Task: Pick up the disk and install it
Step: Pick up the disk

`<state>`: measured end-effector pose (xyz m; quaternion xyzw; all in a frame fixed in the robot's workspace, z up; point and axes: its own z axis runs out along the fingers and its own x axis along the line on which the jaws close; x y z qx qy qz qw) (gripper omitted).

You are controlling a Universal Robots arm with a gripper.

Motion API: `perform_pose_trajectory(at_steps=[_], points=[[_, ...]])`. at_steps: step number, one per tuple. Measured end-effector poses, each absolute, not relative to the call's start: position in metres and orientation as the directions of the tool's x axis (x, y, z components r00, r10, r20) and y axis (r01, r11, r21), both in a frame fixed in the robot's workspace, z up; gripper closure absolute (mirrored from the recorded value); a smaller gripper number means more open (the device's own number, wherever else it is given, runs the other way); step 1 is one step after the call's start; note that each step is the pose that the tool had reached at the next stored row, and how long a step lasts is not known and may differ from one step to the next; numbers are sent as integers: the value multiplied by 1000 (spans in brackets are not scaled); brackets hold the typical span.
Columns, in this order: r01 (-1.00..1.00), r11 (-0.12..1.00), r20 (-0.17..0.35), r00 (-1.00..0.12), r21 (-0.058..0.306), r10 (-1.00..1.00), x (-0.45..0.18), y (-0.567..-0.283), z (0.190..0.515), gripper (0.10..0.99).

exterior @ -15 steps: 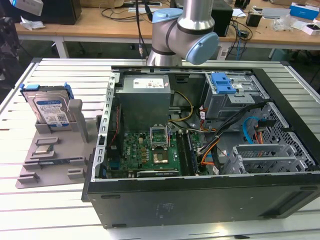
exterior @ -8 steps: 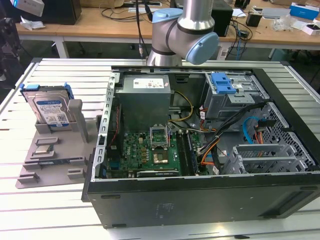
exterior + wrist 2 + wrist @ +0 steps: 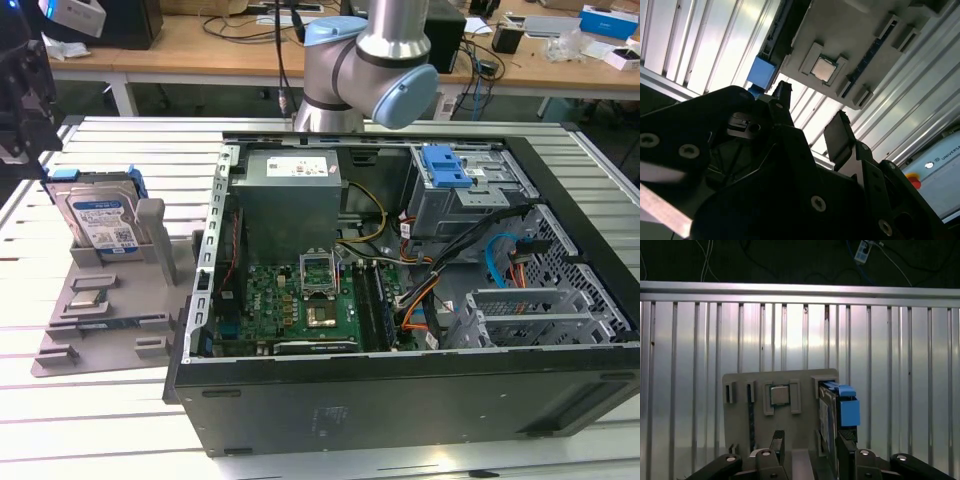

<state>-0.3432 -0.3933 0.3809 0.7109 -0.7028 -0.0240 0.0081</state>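
Gripper (image 3: 811,440) wide open, empty, over slatted metal table (image 3: 690,340) (wooden benches (image 3: 200,45) behind), near the disk (image 3: 847,410).

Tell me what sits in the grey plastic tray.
A silver hard disk in a blue bracket stands upright in one slot; a small square chip lies in a recess. The slot walls cover the disk's lower edge.

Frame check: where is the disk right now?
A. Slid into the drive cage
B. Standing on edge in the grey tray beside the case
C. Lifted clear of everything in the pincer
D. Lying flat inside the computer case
B: the disk stands on edge in a slot of the grey tray, outside the computer case.
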Motion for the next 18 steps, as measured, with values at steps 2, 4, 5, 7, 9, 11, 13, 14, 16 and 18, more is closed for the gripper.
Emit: perform_pose_trajectory(at_steps=[2, 4, 5, 7, 9, 11, 13, 14, 16, 18], points=[[-999, -12, -23, 11, 45, -1000, -336, -392, 379, 545], [-999, -12, -23, 11, 46, -1000, -330, -389, 378, 545], [-999, -12, -23, 11, 46, -1000, -328, -388, 377, 545], [-999, -12, -23, 11, 46, -1000, -324, -386, 376, 545], [-999, -12, -23, 11, 46, -1000, -320, -383, 375, 545], [-999, -12, -23, 11, 46, -1000, -315, -379, 373, 545], [-999, -12, -22, 11, 46, -1000, -314, -375, 369, 545], [-999, -12, -23, 11, 46, -1000, -314, -374, 368, 545], [-999, -20, -23, 19, 46, -1000, -314, -370, 364, 545], [-998, -32, -23, 31, 46, -999, -315, -368, 363, 545]])
